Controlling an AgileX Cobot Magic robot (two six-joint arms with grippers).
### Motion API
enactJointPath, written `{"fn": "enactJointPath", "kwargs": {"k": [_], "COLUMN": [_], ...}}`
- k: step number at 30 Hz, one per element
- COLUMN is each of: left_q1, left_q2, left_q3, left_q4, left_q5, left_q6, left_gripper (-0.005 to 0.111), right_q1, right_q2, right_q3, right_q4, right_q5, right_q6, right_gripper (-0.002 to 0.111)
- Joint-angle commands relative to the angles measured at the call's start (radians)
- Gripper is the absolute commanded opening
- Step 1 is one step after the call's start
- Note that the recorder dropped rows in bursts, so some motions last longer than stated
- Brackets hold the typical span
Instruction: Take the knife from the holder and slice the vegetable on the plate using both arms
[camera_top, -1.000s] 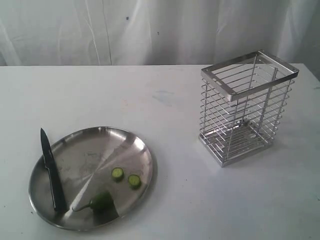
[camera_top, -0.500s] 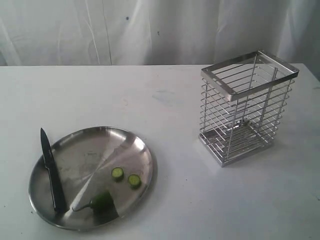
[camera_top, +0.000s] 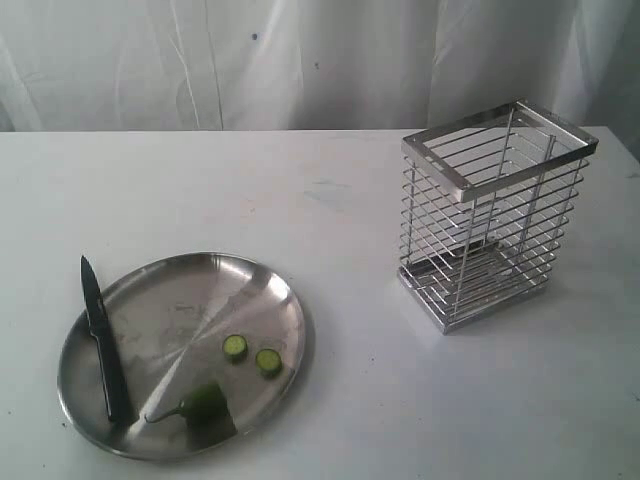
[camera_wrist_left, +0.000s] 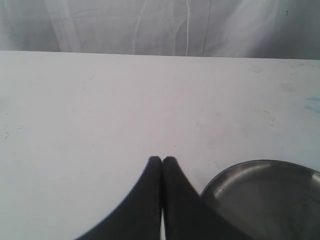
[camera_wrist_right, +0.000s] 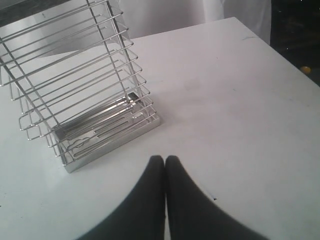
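Note:
The steel plate (camera_top: 170, 300) lies at the front left of the white table. The black knife (camera_top: 103, 342) rests along the plate's left rim, blade pointing away. A green chili pepper (camera_top: 203, 401) with a curved stem sits near the plate's front edge, and two round slices (camera_top: 250, 354) lie beside it. The chrome wire holder (camera_top: 492, 210) stands empty at the right. Neither arm shows in the exterior view. My left gripper (camera_wrist_left: 162, 159) is shut and empty over bare table beside the plate's rim (camera_wrist_left: 235, 170). My right gripper (camera_wrist_right: 164, 158) is shut and empty, just in front of the holder (camera_wrist_right: 85, 90).
A white curtain hangs behind the table (camera_top: 330, 200). The table's right edge (camera_wrist_right: 280, 55) runs close to the holder, with dark floor beyond it. A faint blue smudge (camera_top: 325, 192) marks the tabletop.

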Motion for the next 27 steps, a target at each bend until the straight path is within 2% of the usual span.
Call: {"fn": "enactJointPath", "kwargs": {"k": [1,3,4,6,8,10,12,13,14,15,16,17,18,20,21,24,27], "left_q1": [0.001,0.001,0.001,0.001,0.001,-0.001,-0.003,-0.007,-0.012,-0.012,-0.012,-0.012,-0.012,0.001,0.002,0.003,0.003], "left_q2": [-0.008,-0.008,-0.008,-0.010,-0.021,-0.039,-0.059,-0.066,-0.085,-0.093,-0.113,-0.121,-0.146,-0.193,-0.207,-0.286,-0.366], "left_q3": [-0.001,-0.001,-0.001,-0.001,-0.008,-0.041,-0.085,-0.098,-0.111,-0.111,-0.111,-0.100,-0.060,0.015,0.037,0.149,0.218], "left_q4": [-0.021,-0.021,0.064,0.347,0.816,1.125,1.358,1.425,1.577,1.634,1.800,1.892,2.046,2.112,2.108,1.965,1.936], "left_q5": [0.006,0.039,0.066,0.150,0.257,0.385,0.548,0.614,0.712,0.732,0.740,0.717,0.629,0.528,0.513,0.499,0.488], "left_q6": [0.000,0.000,-0.008,-0.093,-0.367,-0.715,-1.054,-1.166,-1.355,-1.424,-1.595,-1.669,-1.861,-2.070,-2.101,-2.107,-2.107], "left_gripper": [0.000,0.000,0.000,0.000,0.000,0.000,0.000,0.000,0.000,0.000,0.000,0.000,0.000,0.000,0.000,0.000,0.000], "right_q1": [0.002,0.002,0.002,0.002,0.002,0.002,0.002,0.002,0.002,0.002,0.002,0.002,0.002,0.002,0.002,0.002,0.002], "right_q2": [-0.003,-0.003,-0.003,-0.003,-0.003,-0.003,-0.003,-0.003,-0.003,-0.003,-0.003,-0.003,-0.003,-0.003,-0.003,-0.003,-0.003], "right_q3": [0.000,0.000,0.000,0.000,0.000,0.000,0.000,0.000,0.000,0.000,0.000,0.000,0.000,0.000,0.000,0.000,0.000], "right_q4": [-0.006,-0.006,-0.006,-0.006,-0.006,-0.006,-0.006,-0.006,-0.006,-0.006,-0.006,-0.006,-0.006,-0.006,-0.006,-0.006,-0.006], "right_q5": [-0.007,-0.007,-0.007,-0.007,-0.007,-0.007,-0.007,-0.007,-0.007,-0.007,-0.007,-0.007,-0.007,-0.007,-0.007,-0.007,-0.007], "right_q6": [0.004,0.004,0.004,0.004,0.004,0.004,0.004,0.004,0.004,0.004,0.004,0.004,0.004,0.004,0.004,0.004,0.004], "right_gripper": [0.000,0.000,0.000,0.000,0.000,0.000,0.000,0.000,0.000,0.000,0.000,0.000,0.000,0.000,0.000,0.000,0.000]}}
